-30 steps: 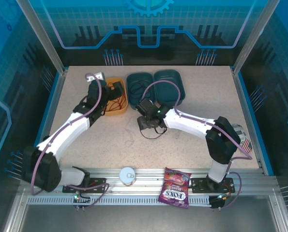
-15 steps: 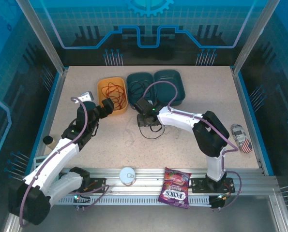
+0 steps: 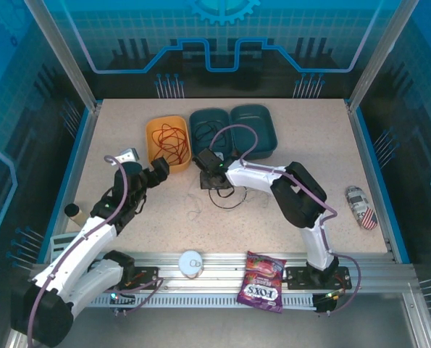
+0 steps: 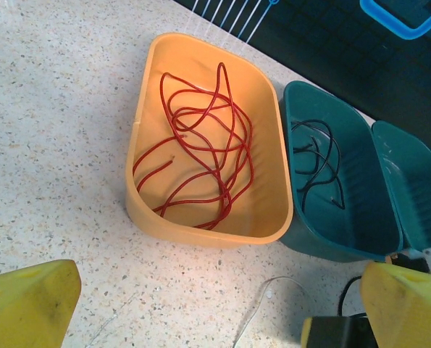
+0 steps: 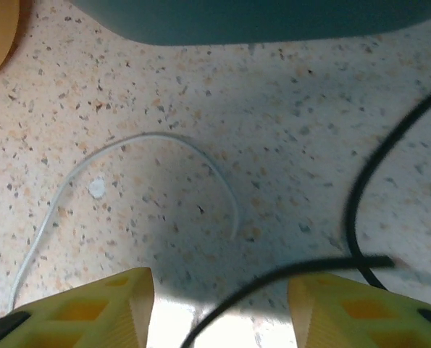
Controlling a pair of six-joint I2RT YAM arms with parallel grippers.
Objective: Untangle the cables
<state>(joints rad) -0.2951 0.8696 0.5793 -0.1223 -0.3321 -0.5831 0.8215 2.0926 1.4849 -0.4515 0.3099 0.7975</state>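
Note:
A red cable [image 4: 201, 145] lies coiled in the orange bin [image 3: 157, 156]. A thin black cable [image 4: 318, 156] rests in the nearer teal bin [image 3: 201, 119]. On the table, a white cable [image 5: 128, 167] curves beside a black cable [image 5: 356, 203] [image 3: 226, 197] that loops in front of that bin. My left gripper [image 3: 159, 169] is open and holds nothing, hovering just before the orange bin's near corner. My right gripper [image 5: 222, 312] is open low over the table. The black cable crosses between its fingers, which are not closed on it.
A second teal bin [image 3: 266, 119] stands to the right of the first. A purple candy bag [image 3: 262, 281] and a white round lid [image 3: 190, 262] lie on the front rail. A small can [image 3: 360, 206] is at the right, and a grey item [image 3: 128, 154] and a small jar [image 3: 73, 211] at the left.
My left arm has pulled back out of the orange bin, toward me and to the left, leaving the red cable inside. My right gripper has come down toward the table, by the teal bin's near corner.

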